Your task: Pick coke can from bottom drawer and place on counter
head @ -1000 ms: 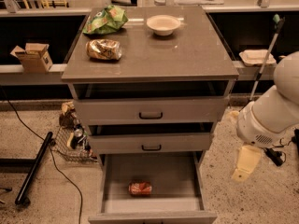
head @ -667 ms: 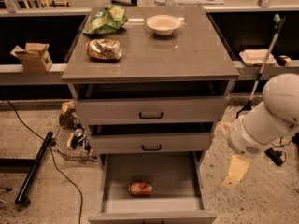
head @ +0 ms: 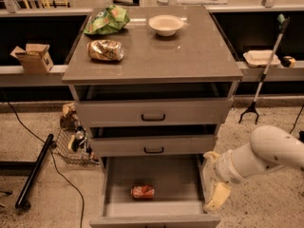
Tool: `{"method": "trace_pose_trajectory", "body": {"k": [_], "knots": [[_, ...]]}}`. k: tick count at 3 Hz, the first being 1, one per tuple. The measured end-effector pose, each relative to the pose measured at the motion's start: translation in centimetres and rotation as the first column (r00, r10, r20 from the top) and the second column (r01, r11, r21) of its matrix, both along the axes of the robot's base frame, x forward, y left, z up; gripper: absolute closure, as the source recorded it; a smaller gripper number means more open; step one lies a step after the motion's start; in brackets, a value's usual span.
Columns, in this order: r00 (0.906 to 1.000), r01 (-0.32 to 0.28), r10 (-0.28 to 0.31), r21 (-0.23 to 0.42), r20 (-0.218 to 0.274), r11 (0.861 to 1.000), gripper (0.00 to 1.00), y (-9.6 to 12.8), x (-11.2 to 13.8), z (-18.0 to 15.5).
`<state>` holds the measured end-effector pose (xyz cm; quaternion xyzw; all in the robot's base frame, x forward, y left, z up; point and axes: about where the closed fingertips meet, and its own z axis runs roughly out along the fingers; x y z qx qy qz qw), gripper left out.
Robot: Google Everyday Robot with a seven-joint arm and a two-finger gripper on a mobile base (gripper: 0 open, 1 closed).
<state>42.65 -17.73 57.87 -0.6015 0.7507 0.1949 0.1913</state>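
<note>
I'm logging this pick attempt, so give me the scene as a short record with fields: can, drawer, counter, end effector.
can: small red-orange soda can, lying on its side near the front middle of the drawer floor
drawer: lowest grey cabinet drawer, pulled open; the two grey drawers above are pushed in
counter: grey-brown square cabinet top, holding a green chip bag, a gold-brown foil snack bag and a white bowl
end effector: end effector, low by the drawer's right front corner, apart from the can

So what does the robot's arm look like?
The arm is fat, round and smooth, all white, like a big tube. Its gripper, at the right edge of the bottom drawer, is pale creamy yellow. Only a few small dark dots show on the arm.
</note>
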Motion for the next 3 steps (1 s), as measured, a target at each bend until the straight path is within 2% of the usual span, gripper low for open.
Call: {"method": "trace_pose_trajectory", "body": {"k": [1, 2, 3], "knots": [[0.9998, 0.017, -0.017, 0.09, 0.005, 0.996, 0.0, 2.56, 0.5, -6.17], [0.9998, 0.017, -0.017, 0.09, 0.005, 0.996, 0.0, 2.56, 0.5, -6.17], [0.9998, 0.016, -0.015, 0.079, -0.016, 0.997, 0.0, 2.71, 0.75, -7.1]]}}
